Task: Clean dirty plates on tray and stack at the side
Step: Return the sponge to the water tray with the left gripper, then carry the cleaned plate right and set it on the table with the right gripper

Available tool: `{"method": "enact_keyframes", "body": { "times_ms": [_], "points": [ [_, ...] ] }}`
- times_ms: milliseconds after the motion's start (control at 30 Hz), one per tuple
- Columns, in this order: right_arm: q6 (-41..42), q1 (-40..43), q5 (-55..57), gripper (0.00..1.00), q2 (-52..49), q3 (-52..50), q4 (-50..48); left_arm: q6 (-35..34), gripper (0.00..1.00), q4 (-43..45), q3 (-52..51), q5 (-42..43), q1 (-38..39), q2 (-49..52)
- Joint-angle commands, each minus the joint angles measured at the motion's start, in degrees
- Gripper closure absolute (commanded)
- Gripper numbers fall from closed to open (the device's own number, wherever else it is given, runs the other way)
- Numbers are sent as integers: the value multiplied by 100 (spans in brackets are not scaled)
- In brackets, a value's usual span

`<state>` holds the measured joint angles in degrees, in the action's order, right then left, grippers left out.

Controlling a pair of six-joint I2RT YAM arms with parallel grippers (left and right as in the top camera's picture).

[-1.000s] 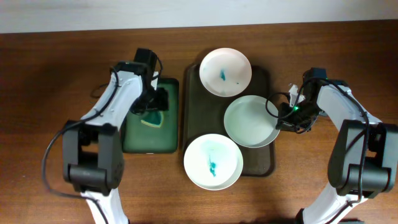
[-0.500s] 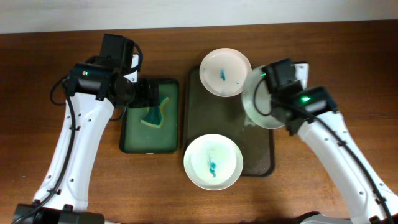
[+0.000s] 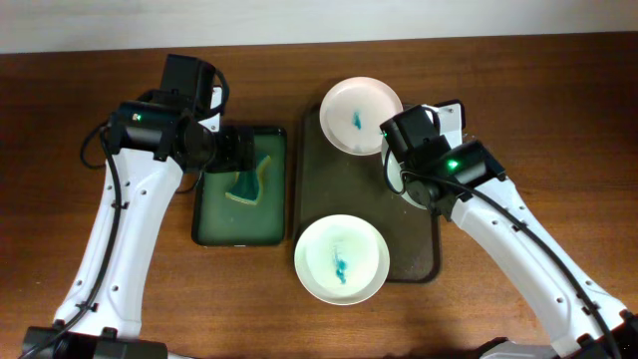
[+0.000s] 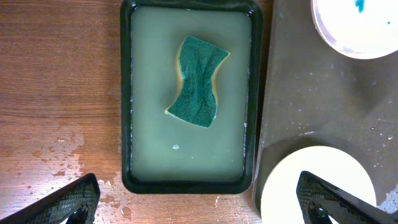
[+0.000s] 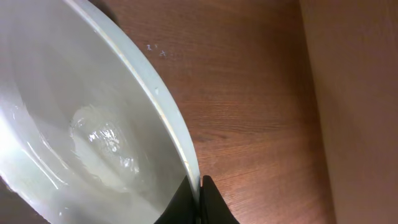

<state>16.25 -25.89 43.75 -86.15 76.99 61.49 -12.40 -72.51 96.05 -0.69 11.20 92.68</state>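
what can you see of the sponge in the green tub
The sponge has a dark green scouring face on top, with a yellow foam layer showing along its edge. It is pinched at the waist, as if squeezed. It lies flat and slightly askew in shallow cloudy water inside the dark green tub, off-centre toward one short end. It looks soaked. No finger touches it: the left gripper hangs open above it.

Overhead, the right arm point(image 3: 439, 165) hides most of the plate point(image 3: 395, 181), whose left part the right wrist view crops.
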Motion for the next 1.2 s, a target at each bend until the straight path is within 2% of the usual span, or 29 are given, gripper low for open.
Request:
{"method": "enact_keyframes", "body": {
  "times_ms": [0, 933, 1033, 1100, 1133, 1167],
  "points": [
    [4, -37, 221, 96, -116, 44, 4, 9, 1, -4, 44, -61, -17, -44],
    [13, -35, 348, 96, -166, 44, 173, 11, 1, -4, 42, -61, -17, -44],
    [374, 33, 249, 96, -160, 122, 271, 9, 1, -4, 42, -61, -17, -44],
    [501, 621, -699, 96, -155, 527, 407, 9, 1, -4, 42, -61, -17, -44],
    [267, 1064, -1451, 96, -155, 723, 365, 9, 1, -4, 44, -61, -17, -44],
    [-619, 1687, -2975, 96, -155, 844, 129, 11, 1, -4, 44, -61, -20, -44]
  ]
}}
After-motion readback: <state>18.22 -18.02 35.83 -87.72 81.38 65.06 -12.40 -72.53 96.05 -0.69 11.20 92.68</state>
